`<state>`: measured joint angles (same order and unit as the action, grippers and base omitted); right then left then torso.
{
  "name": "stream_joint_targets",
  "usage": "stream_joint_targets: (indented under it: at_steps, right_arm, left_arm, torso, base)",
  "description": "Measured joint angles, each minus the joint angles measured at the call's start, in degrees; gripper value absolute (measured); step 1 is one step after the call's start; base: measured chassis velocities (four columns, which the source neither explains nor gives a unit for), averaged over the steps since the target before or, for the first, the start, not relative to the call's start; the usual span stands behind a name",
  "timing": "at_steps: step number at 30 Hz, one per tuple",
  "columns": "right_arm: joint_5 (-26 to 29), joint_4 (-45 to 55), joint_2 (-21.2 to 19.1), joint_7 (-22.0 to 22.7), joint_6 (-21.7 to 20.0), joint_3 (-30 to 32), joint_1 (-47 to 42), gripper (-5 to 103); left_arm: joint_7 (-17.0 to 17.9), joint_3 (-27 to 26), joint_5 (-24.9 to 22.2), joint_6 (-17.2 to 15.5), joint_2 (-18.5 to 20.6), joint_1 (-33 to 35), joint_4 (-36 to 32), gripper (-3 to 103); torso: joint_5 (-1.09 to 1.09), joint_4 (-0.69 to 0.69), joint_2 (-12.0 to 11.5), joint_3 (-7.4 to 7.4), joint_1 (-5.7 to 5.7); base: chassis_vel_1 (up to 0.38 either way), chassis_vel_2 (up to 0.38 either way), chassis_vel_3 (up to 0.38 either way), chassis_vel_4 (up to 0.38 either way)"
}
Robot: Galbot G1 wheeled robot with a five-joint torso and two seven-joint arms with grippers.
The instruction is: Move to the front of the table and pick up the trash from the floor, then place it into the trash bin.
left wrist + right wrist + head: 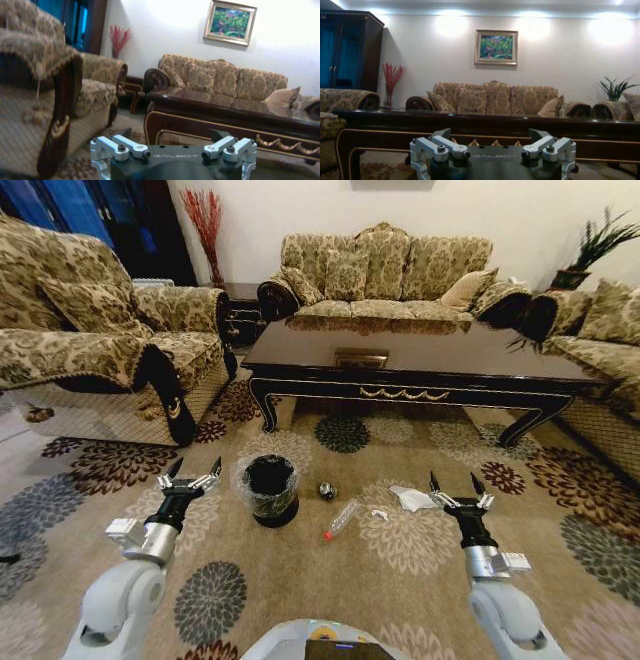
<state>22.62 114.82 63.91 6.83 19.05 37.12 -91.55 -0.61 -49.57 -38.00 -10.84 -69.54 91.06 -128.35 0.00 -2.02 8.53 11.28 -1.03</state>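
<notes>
My left pincer (190, 477) hangs in the lower left of the head view, fingers spread and gripping nothing. Just to its right the small round black trash bin (271, 490) with its crinkly clear liner stands on the flowered carpet (400, 560). My right pincer (460, 489) hovers in the lower right, likewise spread and empty. Between the two pincers the litter lies on the floor: a dark shiny crumpled ball (327, 491) beside the bin, a clear plastic bottle with a red cap (341, 519) below it, and white crumpled paper scraps (412, 499) just left of my right pincer. The long glossy dark brown coffee table (420, 365) spans the middle of the frame, beyond everything.
</notes>
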Motion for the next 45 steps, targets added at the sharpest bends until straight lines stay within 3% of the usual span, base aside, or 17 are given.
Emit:
stream_joint_targets:
  at_steps: [2,4,5,6,8,9,12,18,21,22,24,26,28,45]
  right_arm:
    - [-0.09,-0.17,0.12,0.34,0.0,-0.25,0.01,100]
    - [-0.54,-0.73,0.43,0.71,0.16,-0.69,0.37,100]
    - [-0.54,-0.73,0.43,0.71,0.16,-0.69,0.37,100]
    - [-0.88,-1.12,0.68,0.77,0.35,-0.91,0.59,100]
    - [-1.04,-1.28,0.82,0.8,0.43,-1.01,0.68,100]
    - [-1.86,-2.15,1.69,0.84,0.83,-1.6,1.0,100]
    - [-3.07,-3.61,2.83,0.82,1.34,-2.39,1.3,100]
    - [-3.12,-5.17,3.6,0.57,2.54,-2.81,2.0,100]
    - [-1.15,-5.81,3.31,-0.19,3.53,-2.94,2.92,100]
    - [-1.15,-5.81,3.31,-0.19,3.53,-2.94,2.92,100]
    - [-0.91,-5.89,2.87,0.34,2.22,-3.04,3.22,100]
    - [-0.95,-6.14,2.76,0.36,2.03,-3.1,3.39,100]
    - [-1.46,-7.07,2.61,0.18,1.93,-3.34,3.94,100]
    - [-4.41,-9.28,2.72,0.69,2.3,-3.95,6.04,100]
  left_arm:
    - [1.9,0.72,-5.44,-1.46,1.94,-1.22,1.73,100]
    - [7.76,1.9,-16.51,-4.57,4.34,-3.28,3.66,100]
    - [7.76,1.9,-16.51,-4.57,4.34,-3.28,3.66,100]
    - [11.46,2.49,-21.73,-6.19,5.08,-4.53,4.78,100]
    - [13.23,2.77,-24.06,-6.91,5.38,-5.21,5.48,100]
    - [18.78,4.01,-29.72,-9.16,6.31,-8.1,8.7,100]
    - [22.12,6.44,-32.34,-11.27,7.51,-11.6,12.78,100]
    - [21.49,7.2,-30.01,-11.36,7.5,-12.92,13.08,100]
    - [17.97,5.68,-24.17,-9.63,6.63,-11.43,10.18,100]
    - [17.97,5.68,-24.17,-9.63,6.63,-11.43,10.18,100]
    - [11.58,5.01,-16.12,-6.55,6.32,-10.05,9.27,100]
    - [9.5,4.81,-13.35,-5.62,6.23,-9.74,9.21,100]
    - [5.3,4.32,-7.45,-3.79,6.05,-9.25,9.27,100]
    - [2.4,6.59,-4.65,-3.32,5.51,-10.62,13.03,100]
  torso:
    - [-0.01,0.01,0.0,0.0,0.0]
    - [0.0,0.01,0.0,0.01,-0.01]
    - [0.0,0.01,0.0,0.01,-0.01]
    - [0.0,0.01,0.0,0.03,-0.02]
    - [0.01,0.01,0.0,0.03,-0.03]
    - [-0.03,0.0,-0.01,0.04,-0.04]
    - [-0.01,0.01,0.0,0.04,-0.04]
    - [0.0,0.01,-0.01,0.04,-0.04]
    - [0.01,-0.02,0.0,0.04,-0.04]
    - [0.01,-0.02,0.0,0.04,-0.04]
    - [0.0,-0.01,0.0,0.03,-0.04]
    - [0.0,-0.01,0.0,0.03,-0.04]
    - [0.0,-0.01,0.0,0.04,-0.04]
    - [0.0,0.01,-0.01,0.04,-0.05]
  base:
    - [0.05,-0.058,-0.063,0.051]
    - [0.0,0.0,0.0,0.0]
    - [0.0,0.0,0.0,0.0]
    - [0.0,0.0,0.0,0.0]
    - [0.0,0.0,0.0,0.0]
    - [0.0,0.0,0.0,0.0]
    - [0.0,0.0,0.0,0.0]
    - [0.0,0.0,0.0,0.0]
    - [0.0,0.0,0.0,0.0]
    - [0.0,0.0,0.0,0.0]
    - [0.0,0.0,0.0,0.0]
    - [0.0,0.0,0.0,0.0]
    - [0.0,0.0,0.0,0.0]
    - [-0.083,0.085,0.086,-0.079]
